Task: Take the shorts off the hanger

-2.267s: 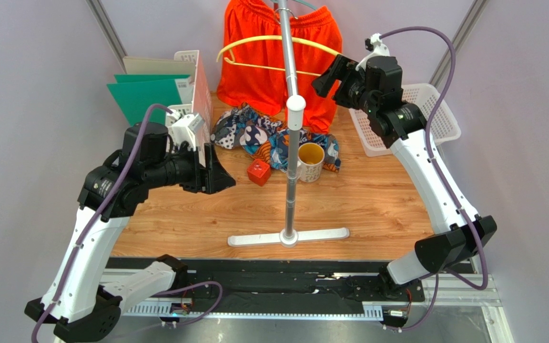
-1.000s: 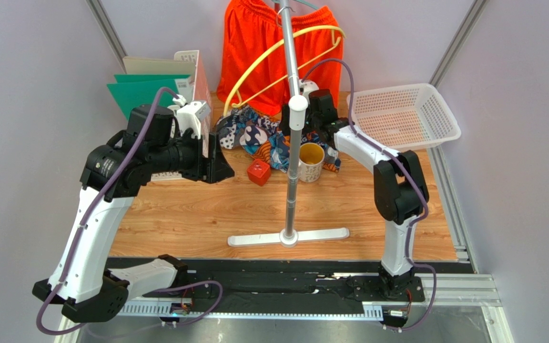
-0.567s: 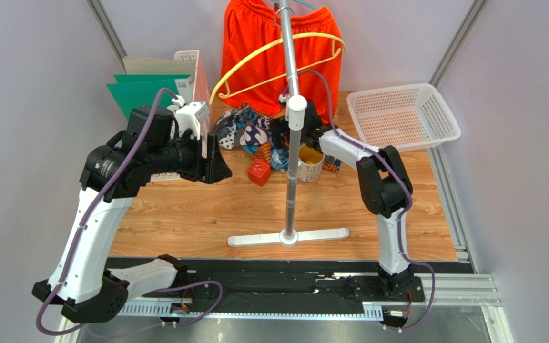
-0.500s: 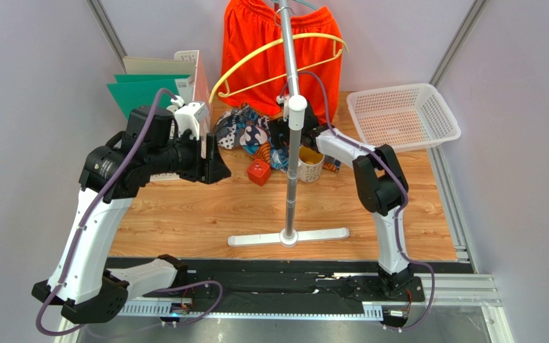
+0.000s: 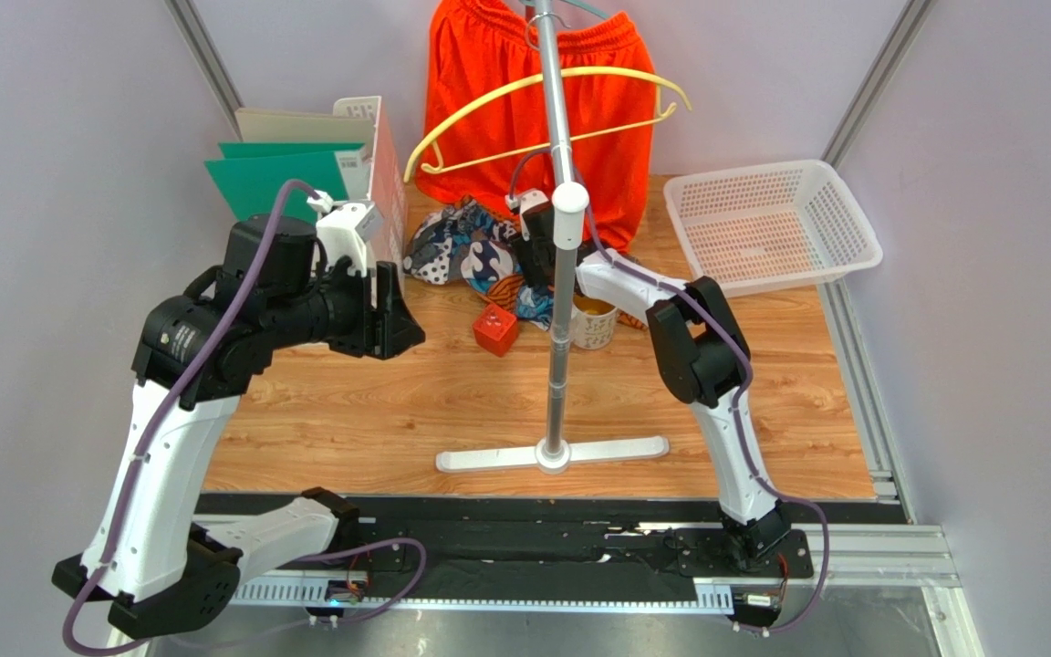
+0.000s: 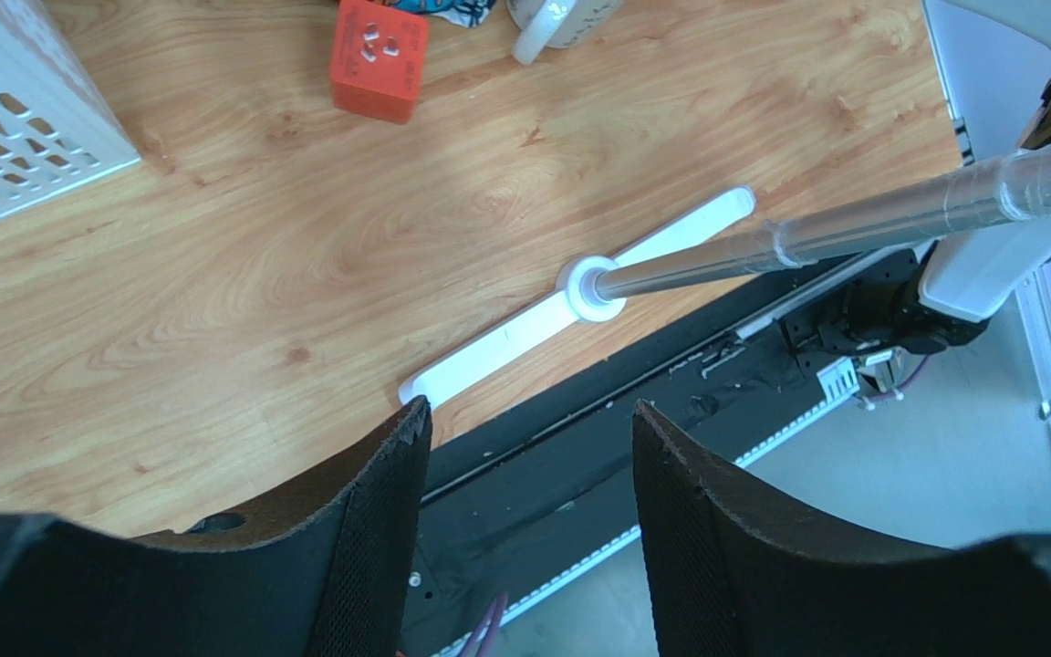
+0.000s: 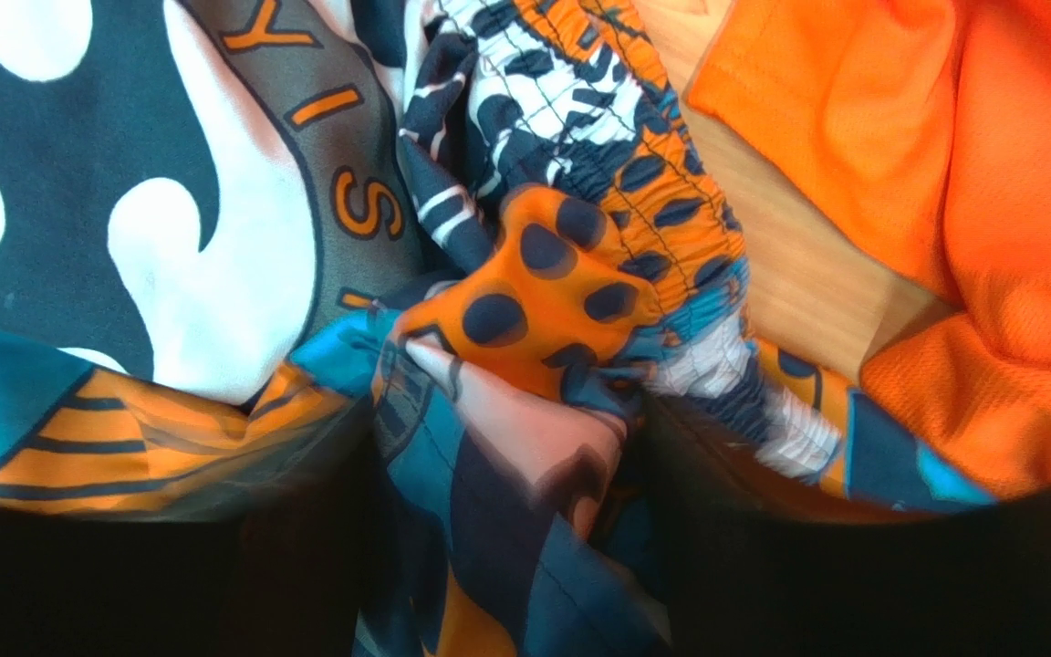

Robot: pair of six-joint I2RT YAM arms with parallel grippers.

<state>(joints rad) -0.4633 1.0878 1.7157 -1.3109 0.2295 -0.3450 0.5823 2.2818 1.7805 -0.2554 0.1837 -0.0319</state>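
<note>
**Top view.** The stand pole [image 5: 556, 294] rises from near the middle of the wooden table's front edge.
- The orange shorts [image 5: 490, 96] hang behind the top of the pole. A yellow hanger [image 5: 490, 103] slants across them.
- The printed shorts [image 5: 463, 253] lie heaped on the table just behind the pole and to its left.
- The right gripper [image 5: 534, 258] is buried in this heap, close against the pole.
- The left gripper [image 5: 394, 308] hangs well to the left of the pole, above the table.
- A red cube [image 5: 496, 329] sits just left of the pole, and a white basket [image 5: 771, 219] stands well to its right.

**Left wrist view.** The left gripper [image 6: 531, 418] has its jaws apart, with nothing between them. Below it are the pole [image 6: 833, 226] and the bare table.

**Right wrist view.** The printed shorts [image 7: 216, 205] fill most of the frame. A bunched fold fills the gap of the right gripper [image 7: 511, 466], and dark fingers [image 7: 764, 548] flank it on both sides. I cannot tell whether they have clamped it. Orange shorts [image 7: 1011, 205] show at the right.
</note>
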